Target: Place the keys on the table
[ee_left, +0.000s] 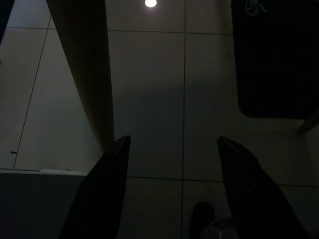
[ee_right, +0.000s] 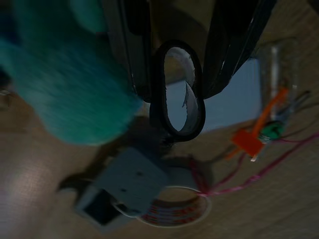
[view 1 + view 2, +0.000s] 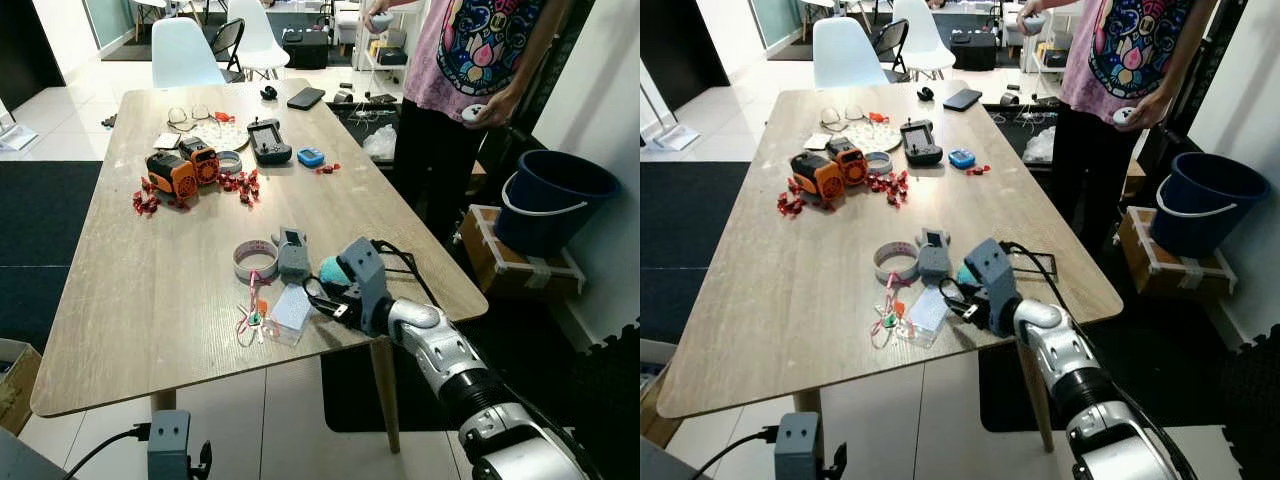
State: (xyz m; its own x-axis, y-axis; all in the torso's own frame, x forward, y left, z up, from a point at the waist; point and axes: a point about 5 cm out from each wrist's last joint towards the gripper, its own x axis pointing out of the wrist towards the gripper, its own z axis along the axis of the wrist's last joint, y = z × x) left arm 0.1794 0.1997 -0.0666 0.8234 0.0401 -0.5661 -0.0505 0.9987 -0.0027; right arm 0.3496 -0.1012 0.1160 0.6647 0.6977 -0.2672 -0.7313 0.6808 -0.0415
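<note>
Right gripper [image 2: 174, 94] fingers [image 2: 132, 59] clenched on the black key ring [image 2: 177, 89] with teal pompom [image 2: 70, 84], arm reaching low over the desk [image 3: 150, 300] edge; left gripper [image 1: 169, 149] fingers spread wide over the floor

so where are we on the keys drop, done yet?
Not yet. Done: the right claw has reached over the table's near edge, beside the grey box and tape roll. In hand: it is shut on the keys' black loop, teal pompom hanging alongside. Left: lower, release, pull back. The left claw hangs idle below the table.
</note>
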